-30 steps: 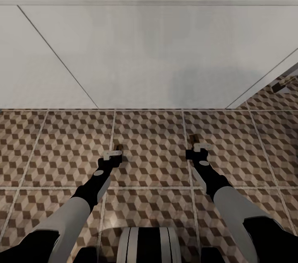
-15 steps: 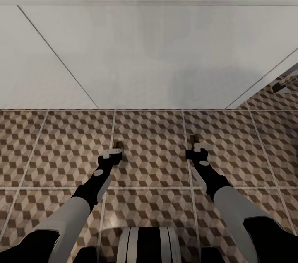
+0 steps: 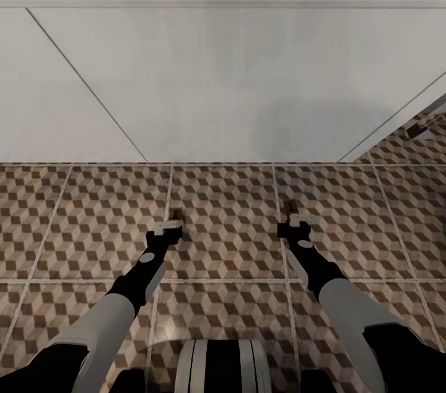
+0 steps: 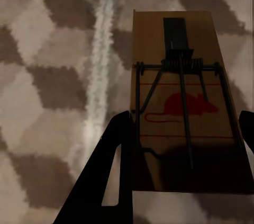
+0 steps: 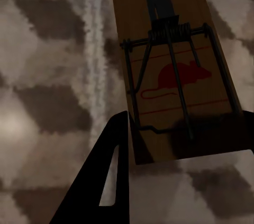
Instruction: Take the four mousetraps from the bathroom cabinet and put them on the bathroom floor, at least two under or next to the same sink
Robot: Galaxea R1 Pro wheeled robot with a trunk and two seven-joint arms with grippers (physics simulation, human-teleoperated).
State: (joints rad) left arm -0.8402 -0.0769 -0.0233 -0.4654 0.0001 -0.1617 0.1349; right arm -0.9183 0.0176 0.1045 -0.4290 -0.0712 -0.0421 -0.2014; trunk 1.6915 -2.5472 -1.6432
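Observation:
Two mousetraps are in view, each a flat wooden base with a wire spring and a red mouse print. My left gripper (image 3: 170,229) (image 4: 185,126) is shut on one mousetrap (image 3: 176,215) (image 4: 180,49), its dark fingers (image 4: 119,160) pressing both long edges. My right gripper (image 3: 296,223) (image 5: 184,126) is shut on the other mousetrap (image 3: 288,207) (image 5: 159,33), which is slightly skewed. Both are held low over the cube-patterned bathroom floor (image 3: 229,226), each beside a pale grout line. I cannot tell whether the traps touch the tiles.
A wide white panelled front (image 3: 223,83) rises just beyond the grippers and meets the floor along a straight edge. At the right a gap shows more tiles and a small dark brown object (image 3: 421,128). My base (image 3: 223,365) is at the bottom.
The left gripper with its trap has crept very slightly away from me. The right arm and the camera have stayed still.

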